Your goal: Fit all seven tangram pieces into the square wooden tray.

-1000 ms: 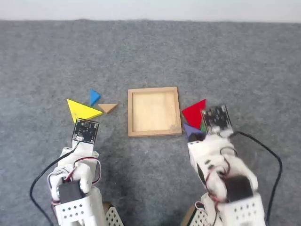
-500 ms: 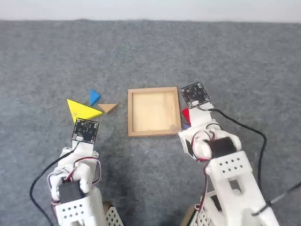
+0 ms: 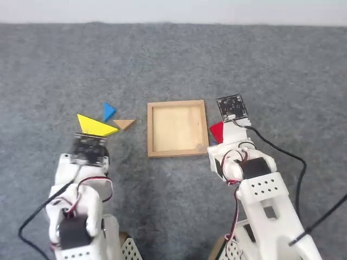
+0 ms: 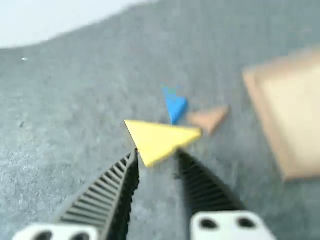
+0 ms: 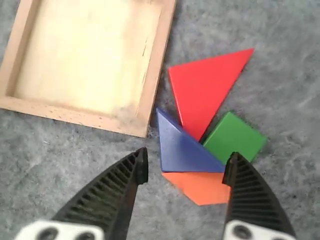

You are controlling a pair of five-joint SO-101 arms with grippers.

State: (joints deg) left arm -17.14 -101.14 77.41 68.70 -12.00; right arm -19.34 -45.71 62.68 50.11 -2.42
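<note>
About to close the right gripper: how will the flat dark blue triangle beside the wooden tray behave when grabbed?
The flat dark blue triangle looks thin and rigid, so probably light but hard to pinch off the grey carpet. It touches the red triangle and orange piece, so pushing it likely shifts them.

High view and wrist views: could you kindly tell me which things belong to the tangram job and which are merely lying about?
Job: wooden tray, yellow triangle, light blue triangle, tan triangle, red triangle, dark blue triangle, green square, orange piece.

Lying about: grey mat underneath.
</note>
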